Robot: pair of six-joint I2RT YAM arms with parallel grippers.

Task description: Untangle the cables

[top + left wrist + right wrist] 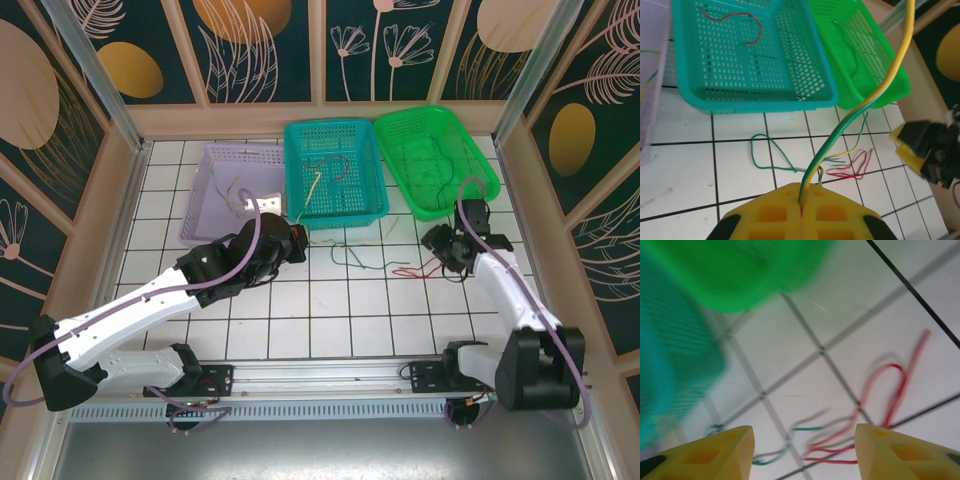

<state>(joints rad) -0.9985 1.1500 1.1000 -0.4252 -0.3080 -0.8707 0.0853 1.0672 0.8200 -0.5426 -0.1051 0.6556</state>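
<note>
Cables [855, 167] lie on the white tiles [300, 310] in front of the teal basket [300, 135].

Left gripper [801, 202]: jaws pressed together, pinching a green-yellow cable [815, 167].

Centre: green cable [753, 152] beside red cable [892, 366].

Right gripper [805, 440]: jaws spread above the red cable.

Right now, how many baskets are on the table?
3, side by side along the far edge: a purple basket on the left, a teal basket in the middle, a green basket on the right. None seems hidden.
</note>
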